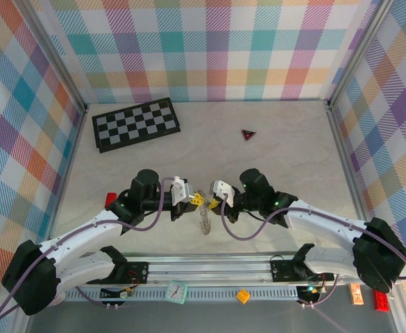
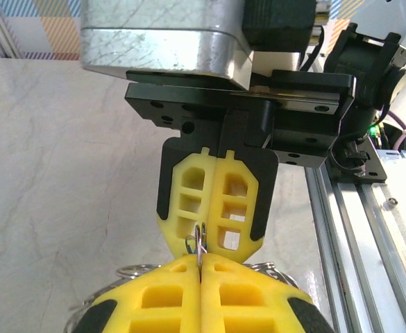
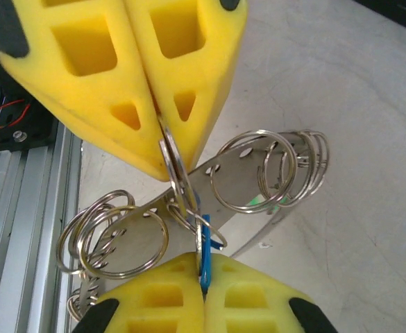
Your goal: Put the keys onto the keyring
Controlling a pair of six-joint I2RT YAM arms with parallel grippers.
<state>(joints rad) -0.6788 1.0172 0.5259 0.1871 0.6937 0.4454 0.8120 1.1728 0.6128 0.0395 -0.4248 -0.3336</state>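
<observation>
In the top external view my two grippers meet tip to tip over the table's near middle, left gripper and right gripper. The silvery keyring hangs below them. In the right wrist view the keyring is a metal band with holes that carries several split rings. My left gripper is shut on one of those rings. My right gripper is shut on the blue key, whose head lies against that ring. A bit of green shows behind the band. In the left wrist view my left gripper pinches the thin ring.
A black-and-white checkerboard lies at the back left, and a small dark triangle with a red mark at the back centre. An aluminium rail runs along the near edge. Plaid walls enclose the table.
</observation>
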